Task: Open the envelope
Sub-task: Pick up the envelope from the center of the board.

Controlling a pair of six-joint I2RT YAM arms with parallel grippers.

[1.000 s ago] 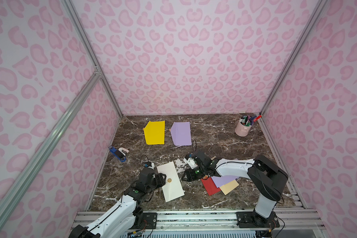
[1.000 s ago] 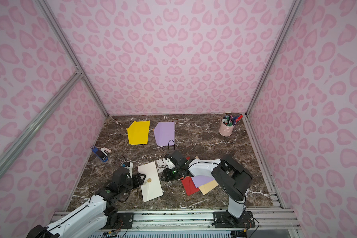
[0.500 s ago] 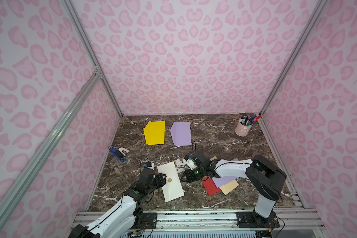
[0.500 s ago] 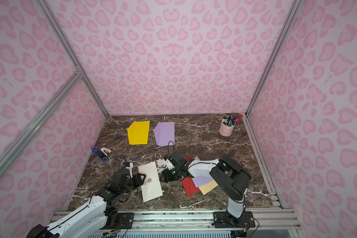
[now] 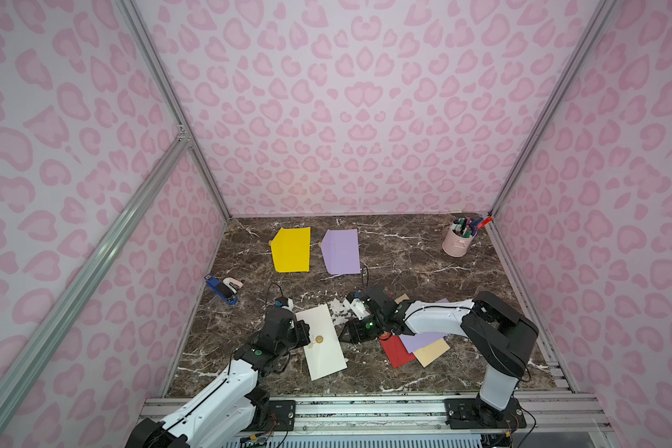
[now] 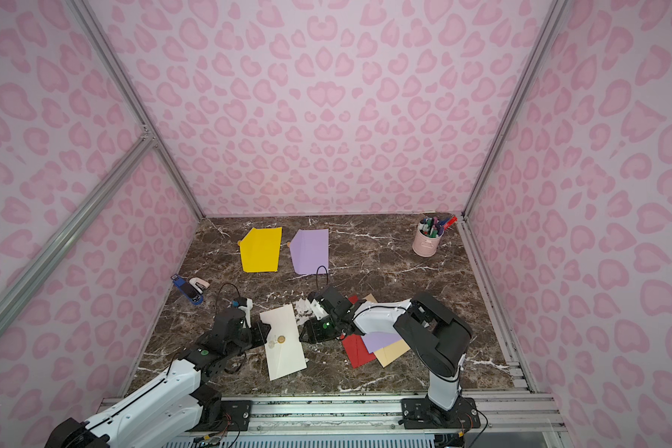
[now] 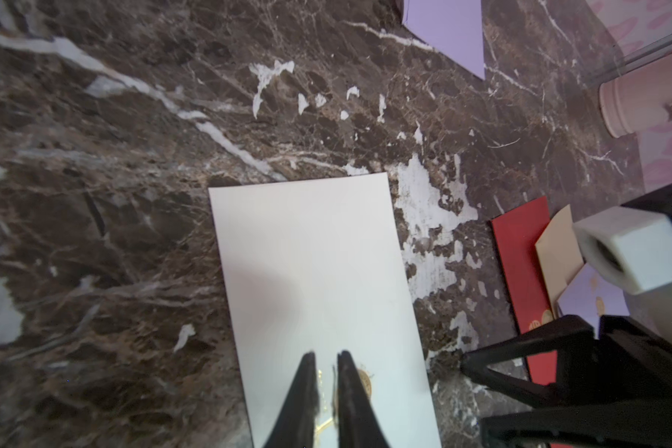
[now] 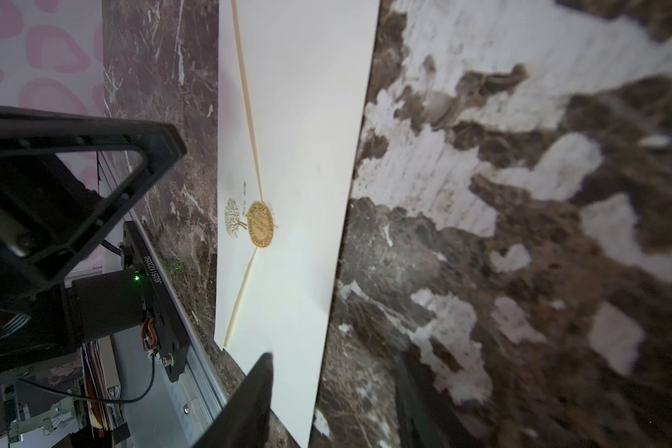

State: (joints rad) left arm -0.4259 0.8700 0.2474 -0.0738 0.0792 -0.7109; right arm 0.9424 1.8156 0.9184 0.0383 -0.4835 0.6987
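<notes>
The white envelope (image 5: 324, 341) lay flat near the tabletop's (image 5: 404, 252) front. Only the left wrist view showed the left tool (image 7: 326, 358) pinched closed at its gold seal (image 7: 365, 384). The right wrist view showed the right tool (image 8: 334, 355) spread apart, straddling its long edge.

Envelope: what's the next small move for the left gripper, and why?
Probably raise the left gripper slightly to test its hold: its jaws are shut at the gold seal on the white envelope, which lies flat and closed, while the open right gripper straddles its edge.
</notes>
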